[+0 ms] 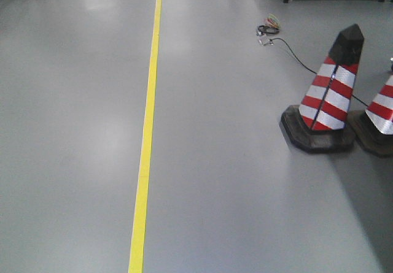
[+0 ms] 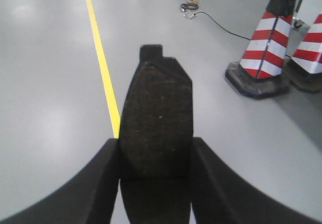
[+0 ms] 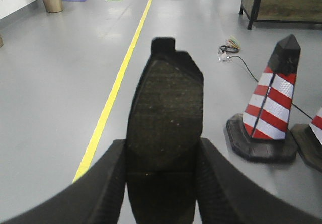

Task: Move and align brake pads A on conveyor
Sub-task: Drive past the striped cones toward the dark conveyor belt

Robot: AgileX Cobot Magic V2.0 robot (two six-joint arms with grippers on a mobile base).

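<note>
Left gripper [image 2: 156,144] clamped on a brake pad [image 2: 157,110], tab end outward, seen just right of the yellow floor line [image 2: 103,68]. Right gripper [image 3: 162,146] grasping a second brake pad [image 3: 166,103], also right of that line. Striped cones [image 1: 331,95] stand farther right; cable bundle [image 1: 268,26] beyond them.

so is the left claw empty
No, the left claw grips a dark brake pad that sticks out ahead of it.

Open grey floor [image 1: 73,132] left; striped cones [image 1: 331,95] and cable [image 1: 268,29] block right
</note>
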